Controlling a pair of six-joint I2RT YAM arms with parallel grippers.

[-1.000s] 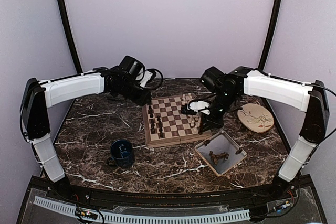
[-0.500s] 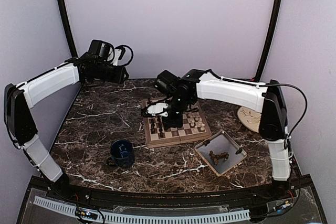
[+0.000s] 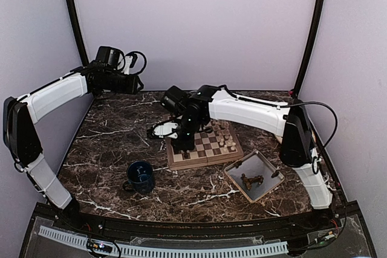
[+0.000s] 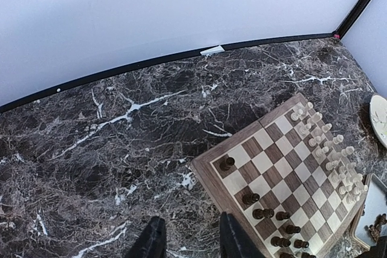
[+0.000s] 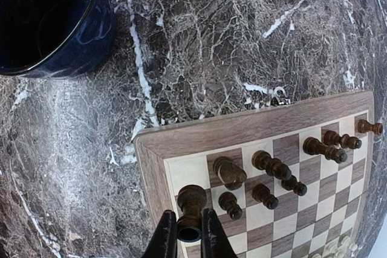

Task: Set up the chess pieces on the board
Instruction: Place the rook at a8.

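The right gripper [image 5: 188, 234], clamped on an upright dark chess piece [image 5: 190, 200], holds it straight down over the board [image 5: 242, 130] corner beside the dark row, while the left gripper [image 4: 191, 229], fingers apart and empty, hangs well away.

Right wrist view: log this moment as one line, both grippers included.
right gripper: shut on dark piece | place: corner square of board | left gripper: open, empty, clear of board
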